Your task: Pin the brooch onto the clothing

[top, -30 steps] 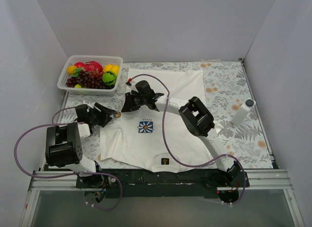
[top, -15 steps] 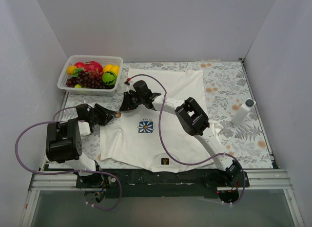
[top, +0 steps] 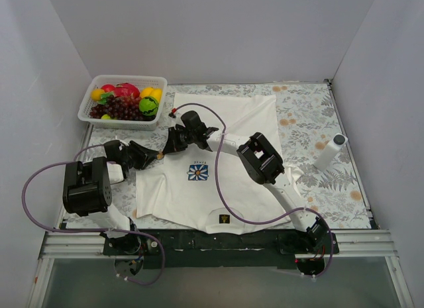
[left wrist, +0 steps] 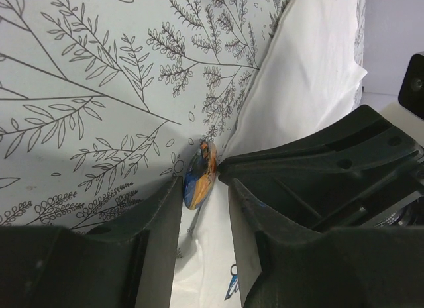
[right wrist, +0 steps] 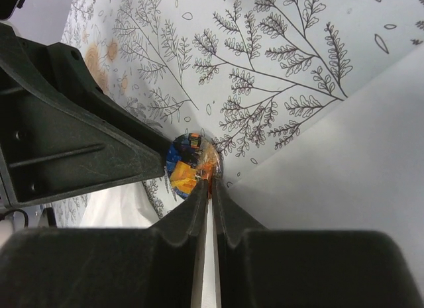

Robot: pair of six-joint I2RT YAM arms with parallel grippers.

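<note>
The clothing, a white T-shirt with a blue flower emblem, lies flat on the flowered cloth. The brooch, a small round blue-and-orange disc, stands on edge at the shirt's left side. My left gripper comes at it from the left. In the left wrist view the brooch sits between my left gripper's parted tips, against one finger with a slim gap to the other. My right gripper is almost closed, its tips pinching the brooch's lower rim.
A white basket of toy fruit stands at the back left. A white cylinder stands at the right. A purple cable hangs over the shirt. Grey walls close in three sides.
Both grippers' jaws have narrowed. My right gripper has slid a little left onto the brooch, and the left arm has shifted slightly. The brooch has stayed about where it was.
</note>
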